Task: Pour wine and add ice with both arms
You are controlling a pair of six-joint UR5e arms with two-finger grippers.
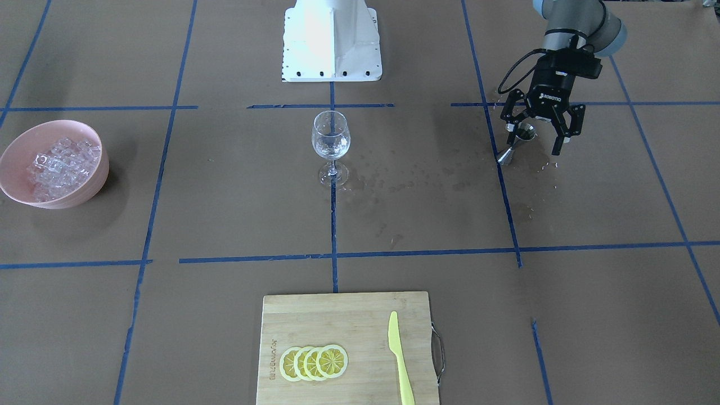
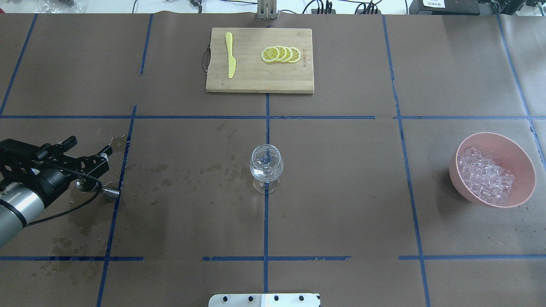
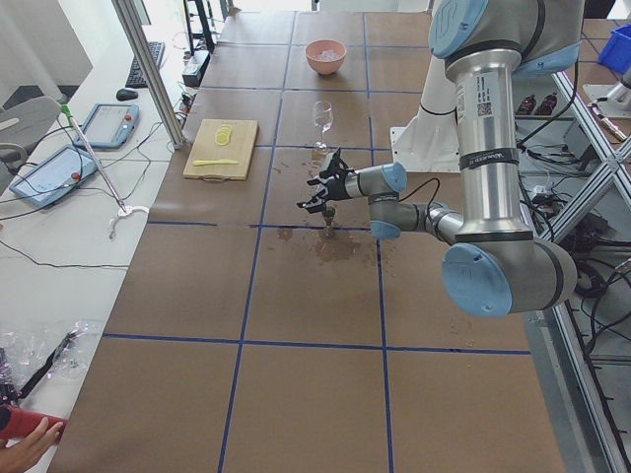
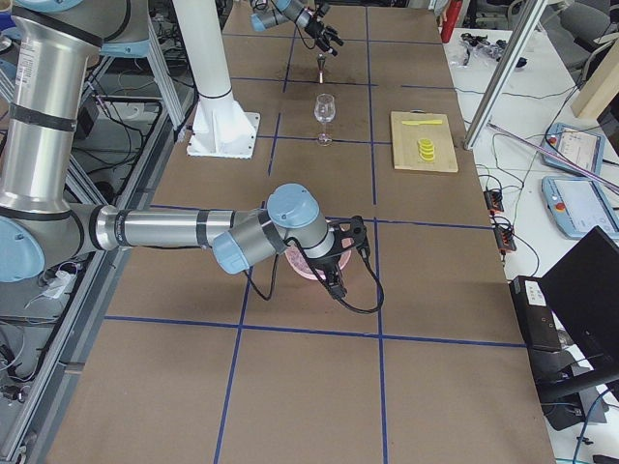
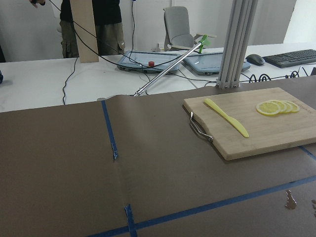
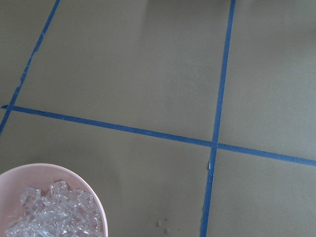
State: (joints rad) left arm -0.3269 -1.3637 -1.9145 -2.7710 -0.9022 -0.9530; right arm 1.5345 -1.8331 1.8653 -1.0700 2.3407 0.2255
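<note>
The table is covered in brown paper [image 1: 236, 185] marked off into squares with blue tape, and there are damp spots across its middle. Dead centre in the front-facing view a clear wine glass [image 1: 331, 140] stands upright on a tape line. At the left edge of that frame sits a pink bowl [image 1: 14, 152] heaped with ice [image 1: 62, 166].

In the upper right the left arm [image 1: 574, 28] reaches down, and the left gripper [image 1: 534, 138] has its fingers spread wide apart above a small metal jigger [image 1: 516, 145] that stands on a wet patch. Neither finger touches it.

Bottom centre there's a wooden cutting board [image 1: 349, 320] with a row of overlapping lemon slices [image 1: 314, 362] and a yellow knife [image 1: 399, 360] beside them.

From the right-side camera, the right arm [image 4: 164, 230] stretches across mid-frame and the right gripper [image 4: 336, 275] hangs beside the pink bowl. Its fingers are wide apart.
</note>
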